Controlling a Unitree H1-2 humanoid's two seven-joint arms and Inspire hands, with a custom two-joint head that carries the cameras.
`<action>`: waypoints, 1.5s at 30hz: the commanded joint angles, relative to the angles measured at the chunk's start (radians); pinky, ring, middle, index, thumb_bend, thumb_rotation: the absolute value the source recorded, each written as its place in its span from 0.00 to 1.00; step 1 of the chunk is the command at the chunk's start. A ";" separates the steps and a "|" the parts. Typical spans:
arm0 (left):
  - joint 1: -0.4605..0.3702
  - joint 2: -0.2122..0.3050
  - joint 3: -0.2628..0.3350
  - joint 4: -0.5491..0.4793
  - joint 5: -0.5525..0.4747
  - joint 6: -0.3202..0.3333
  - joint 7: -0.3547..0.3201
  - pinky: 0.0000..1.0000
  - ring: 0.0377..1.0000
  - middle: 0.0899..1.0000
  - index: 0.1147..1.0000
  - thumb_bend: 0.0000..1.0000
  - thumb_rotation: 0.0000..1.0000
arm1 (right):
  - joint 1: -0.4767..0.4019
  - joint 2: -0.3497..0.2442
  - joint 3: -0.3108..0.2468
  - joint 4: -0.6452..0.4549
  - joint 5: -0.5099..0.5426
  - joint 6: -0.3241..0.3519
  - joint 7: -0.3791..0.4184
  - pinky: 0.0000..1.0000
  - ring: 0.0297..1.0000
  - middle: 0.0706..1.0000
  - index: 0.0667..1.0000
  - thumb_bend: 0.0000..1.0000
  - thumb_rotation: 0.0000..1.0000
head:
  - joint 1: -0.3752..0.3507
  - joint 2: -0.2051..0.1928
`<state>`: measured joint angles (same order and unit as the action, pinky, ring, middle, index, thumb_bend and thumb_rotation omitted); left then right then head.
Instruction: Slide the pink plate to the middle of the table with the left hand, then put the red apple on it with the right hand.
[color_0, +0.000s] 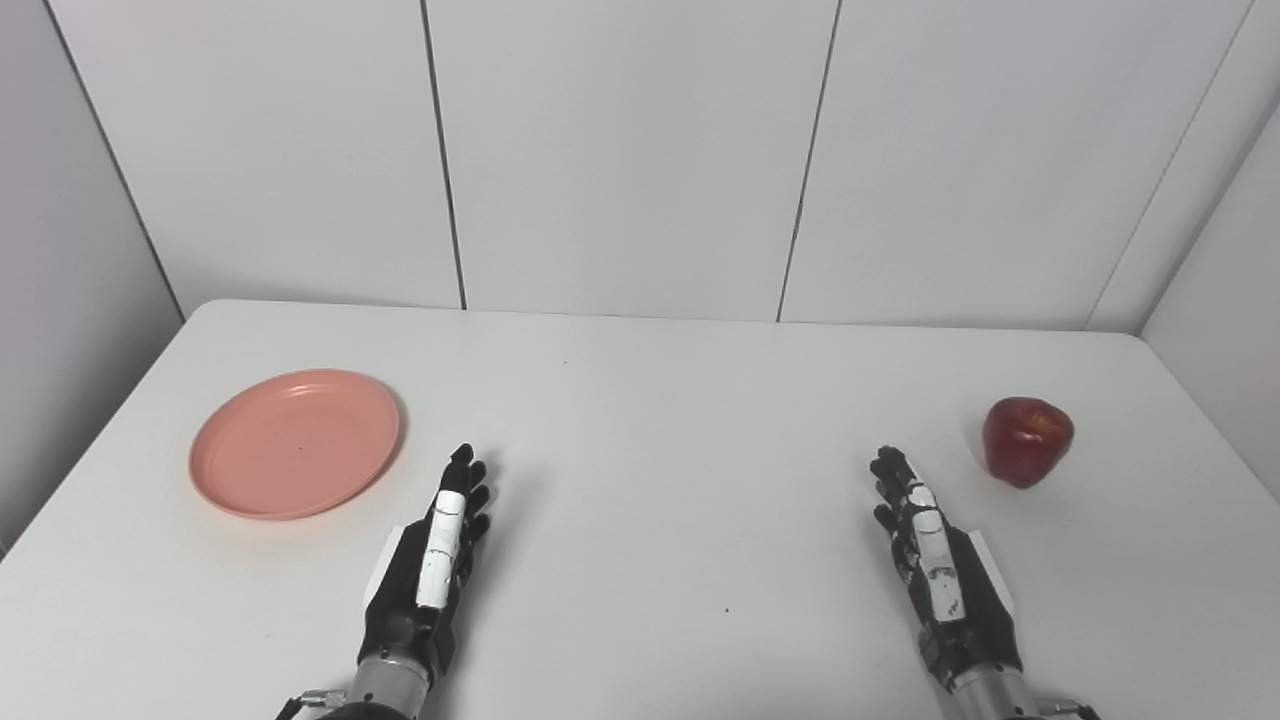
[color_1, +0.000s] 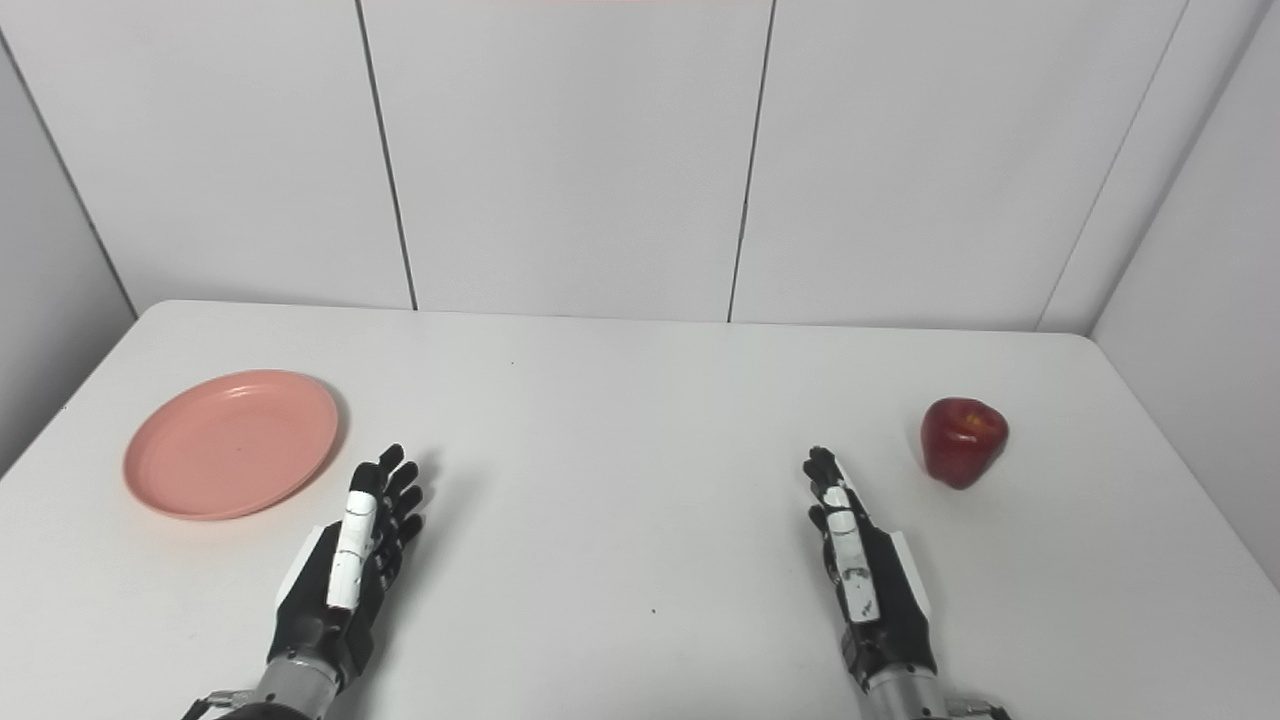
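Observation:
The pink plate (color_0: 295, 441) lies flat on the left side of the white table (color_0: 660, 420), with nothing on it. A red apple (color_0: 1026, 440) stands upright on the right side. My left hand (color_0: 432, 560) rests near the front edge, just right of the plate and apart from it, fingers stretched out and holding nothing. My right hand (color_0: 935, 560) is set edge-on near the front, left of the apple with a gap between them, also open and empty.
White wall panels (color_0: 640, 150) close off the back and both sides of the table. A wide stretch of bare tabletop (color_1: 620, 450) separates my two hands.

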<state>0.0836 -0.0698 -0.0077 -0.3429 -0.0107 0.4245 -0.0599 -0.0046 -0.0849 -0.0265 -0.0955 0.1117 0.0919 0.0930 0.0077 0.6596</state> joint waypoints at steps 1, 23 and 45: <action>0.036 0.034 -0.002 -0.041 0.001 -0.001 -0.005 1.00 1.00 1.00 1.00 0.79 1.00 | -0.021 0.003 -0.006 -0.020 0.007 -0.052 0.002 1.00 1.00 0.94 0.93 0.85 1.00 | 0.001 -0.001; 0.033 0.040 -0.004 -0.026 -0.001 -0.010 -0.013 1.00 1.00 1.00 1.00 0.79 1.00 | -0.024 0.000 -0.004 -0.015 0.007 -0.047 0.009 1.00 1.00 0.94 0.93 0.85 1.00 | 0.001 -0.001; 0.036 0.025 -0.013 -0.027 0.004 -0.012 -0.005 1.00 1.00 1.00 1.00 0.79 1.00 | -0.022 -0.014 -0.010 -0.010 0.012 -0.052 0.016 1.00 0.99 0.94 0.93 0.85 1.00 | 0.057 -0.016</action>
<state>0.0835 -0.0703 -0.0134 -0.3420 -0.0102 0.4245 -0.0612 -0.0048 -0.0890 -0.0283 -0.0937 0.1137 0.0918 0.0993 0.0566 0.6458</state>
